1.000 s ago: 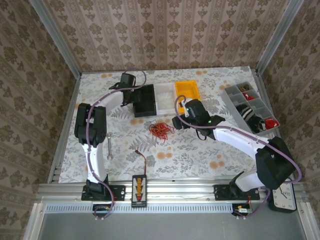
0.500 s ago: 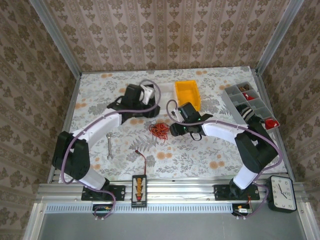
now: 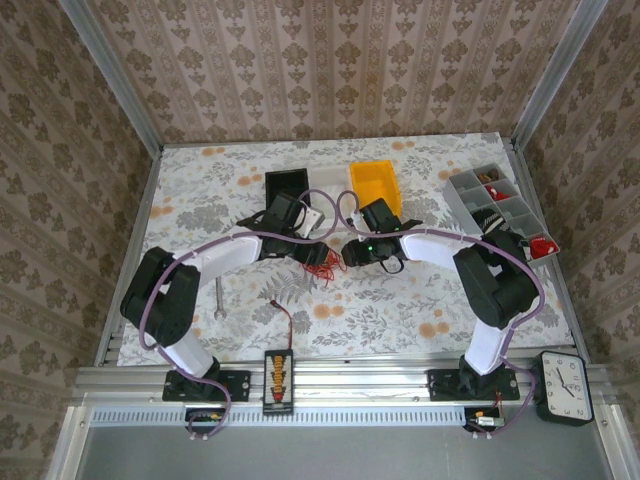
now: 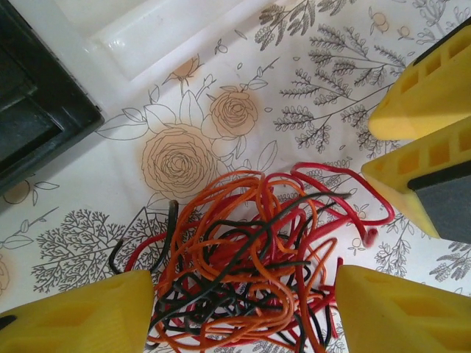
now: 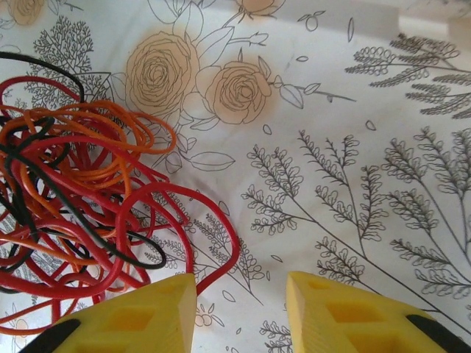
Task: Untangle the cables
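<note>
The cables (image 4: 250, 257) are a tangled bundle of thin red, orange and black wires lying on the flowered tablecloth, mid-table (image 3: 320, 262). My left gripper (image 4: 243, 316) is open, its yellow fingers (image 4: 73, 320) standing on either side of the bundle's near part, low over it. My right gripper (image 5: 239, 312) is open at the bundle's right edge (image 5: 73, 191); one red loop curves in beside its left finger (image 5: 140, 320), and bare cloth lies between the jaws. From above, the left gripper (image 3: 312, 243) and the right gripper (image 3: 345, 252) meet over the bundle.
A black bin (image 3: 287, 183), a white tray (image 3: 328, 185) and a yellow bin (image 3: 373, 180) stand behind the bundle. A grey compartment box (image 3: 500, 210) is at the right. A wrench (image 3: 217, 295), a red-and-black lead (image 3: 285, 320) and a connector board (image 3: 278, 375) lie nearer me.
My left arm has swung from the black bin down and right to the bundle. My right gripper has moved left and closer to the bundle's right edge.
</note>
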Controlling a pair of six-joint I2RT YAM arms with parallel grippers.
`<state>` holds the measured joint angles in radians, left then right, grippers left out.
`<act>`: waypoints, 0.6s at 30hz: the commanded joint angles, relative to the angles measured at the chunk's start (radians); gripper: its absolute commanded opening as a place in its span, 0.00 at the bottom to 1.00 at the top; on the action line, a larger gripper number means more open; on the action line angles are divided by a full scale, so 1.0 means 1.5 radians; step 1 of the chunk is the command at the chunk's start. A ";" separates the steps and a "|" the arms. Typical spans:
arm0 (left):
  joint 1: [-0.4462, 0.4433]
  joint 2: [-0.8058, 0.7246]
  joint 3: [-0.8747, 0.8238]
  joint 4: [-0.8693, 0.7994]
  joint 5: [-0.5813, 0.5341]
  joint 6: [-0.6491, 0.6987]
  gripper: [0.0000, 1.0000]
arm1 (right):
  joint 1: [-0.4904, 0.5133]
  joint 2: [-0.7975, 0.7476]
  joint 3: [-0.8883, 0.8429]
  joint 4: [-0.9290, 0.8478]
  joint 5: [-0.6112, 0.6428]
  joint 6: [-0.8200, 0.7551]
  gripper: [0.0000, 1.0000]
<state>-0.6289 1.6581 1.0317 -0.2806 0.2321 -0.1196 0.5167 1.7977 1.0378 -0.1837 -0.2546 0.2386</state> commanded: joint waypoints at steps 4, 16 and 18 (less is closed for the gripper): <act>-0.005 0.016 0.018 -0.009 -0.008 -0.004 0.65 | 0.001 0.007 0.022 -0.007 -0.029 -0.005 0.38; -0.005 0.014 0.003 -0.023 -0.021 -0.020 0.64 | 0.009 -0.025 0.003 -0.018 -0.063 -0.029 0.38; -0.005 0.010 -0.003 -0.020 -0.024 -0.028 0.64 | 0.009 -0.009 0.013 -0.029 -0.064 -0.032 0.38</act>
<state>-0.6289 1.6768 1.0317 -0.2882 0.2115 -0.1345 0.5243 1.7721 1.0454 -0.1894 -0.3233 0.2146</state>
